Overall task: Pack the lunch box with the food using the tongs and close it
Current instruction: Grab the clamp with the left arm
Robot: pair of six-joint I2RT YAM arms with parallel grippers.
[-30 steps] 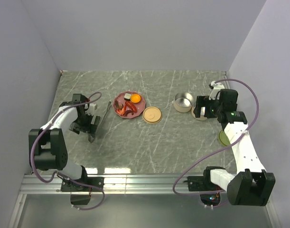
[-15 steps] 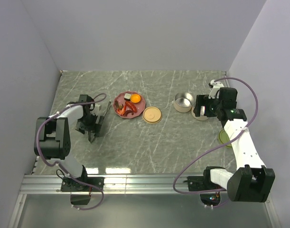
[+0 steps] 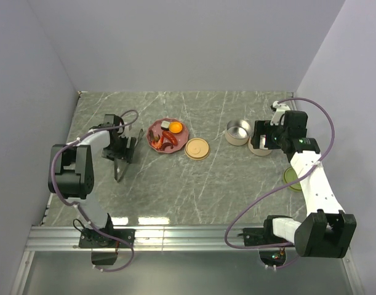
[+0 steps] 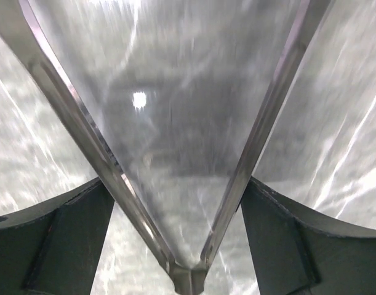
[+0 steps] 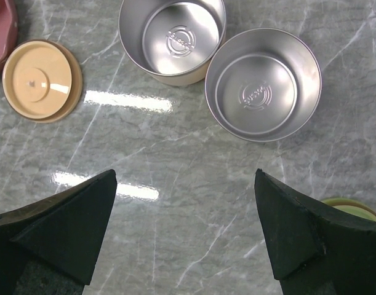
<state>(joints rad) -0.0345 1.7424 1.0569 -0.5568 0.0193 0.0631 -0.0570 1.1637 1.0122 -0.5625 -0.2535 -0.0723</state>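
Note:
The grey metal tongs [image 3: 119,173] lie flat on the table, left of the pink plate [image 3: 154,130]. My left gripper [image 3: 121,150] is low over them. In the left wrist view both tong arms [image 4: 77,117] run between its fingers [image 4: 64,236] toward the joint; the jaws stand wide, fingertips at the arms' outer edges. The food on the plate is an orange round piece [image 3: 175,128], red sausages [image 3: 164,141] and a small block [image 3: 165,125]. Two steel lunch box tins [image 5: 172,37] [image 5: 261,86] sit empty below my open right gripper [image 5: 186,178].
A tan lid [image 3: 197,149] lies between the plate and the tins. A green lid [image 3: 291,179] sits near the table's right edge. Walls enclose the table at the left, back and right.
My left gripper has shifted farther back and right along the tongs and its jaws have narrowed slightly. The tongs still lie on the table. The right arm has barely moved.

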